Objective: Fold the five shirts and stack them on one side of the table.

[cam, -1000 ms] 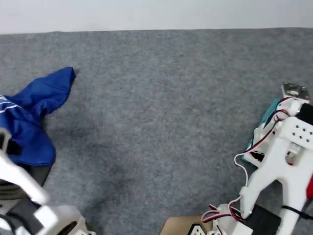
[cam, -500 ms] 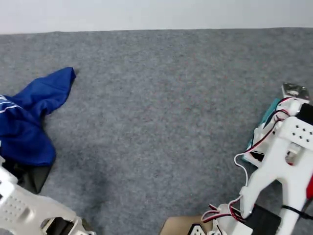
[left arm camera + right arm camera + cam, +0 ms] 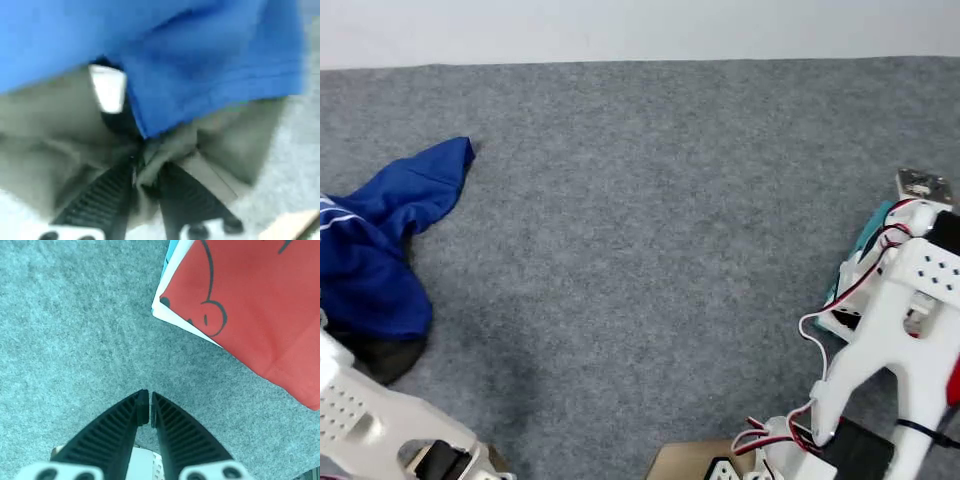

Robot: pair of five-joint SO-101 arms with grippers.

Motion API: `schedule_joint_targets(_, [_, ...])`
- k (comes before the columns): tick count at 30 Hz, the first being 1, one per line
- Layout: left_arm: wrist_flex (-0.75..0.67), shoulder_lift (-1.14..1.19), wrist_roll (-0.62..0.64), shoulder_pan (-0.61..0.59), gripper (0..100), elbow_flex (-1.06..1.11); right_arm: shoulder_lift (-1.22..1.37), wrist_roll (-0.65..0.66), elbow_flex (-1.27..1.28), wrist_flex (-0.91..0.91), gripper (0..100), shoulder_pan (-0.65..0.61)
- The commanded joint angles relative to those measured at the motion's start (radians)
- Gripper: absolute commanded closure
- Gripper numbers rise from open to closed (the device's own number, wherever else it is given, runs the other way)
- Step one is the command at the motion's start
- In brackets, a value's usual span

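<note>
Grey felt table [image 3: 650, 200]: left gripper [image 3: 145, 172] pinches olive shirt [image 3: 50, 135] under blue shirt [image 3: 200, 50]; right gripper [image 3: 146, 407] clenched empty beside red shirt [image 3: 260, 305].

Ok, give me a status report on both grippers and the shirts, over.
Left gripper shut on olive shirt. Blue shirt lies over it, may drag along. Right gripper shut, empty, over mat beside red shirt.

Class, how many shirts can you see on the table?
5: blue shirt at the left, olive shirt beneath it; red shirt, white shirt and teal shirt stacked at the right. More may be hidden.
</note>
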Motion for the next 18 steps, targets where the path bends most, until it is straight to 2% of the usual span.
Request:
schedule_joint_targets(1, [0.069, -0.218, 0.078, 0.043, 100, -0.173, -0.038, -0.009, -0.003, 0.044, 99.0, 0.015])
schedule_joint_targets(5, [0.066, -0.443, 0.189, 0.101, 100, -0.283, -0.038, -0.009, -0.003, 0.044, 99.0, 0.013])
schedule_joint_targets(9, [0.054, -0.638, 0.359, 0.201, 100, -0.394, -0.038, -0.009, -0.003, 0.044, 99.0, 0.013])
schedule_joint_targets(18, [-0.218, -0.856, 0.750, 0.505, 100, -0.542, -0.038, -0.009, 0.017, 0.044, 99.0, 0.015])
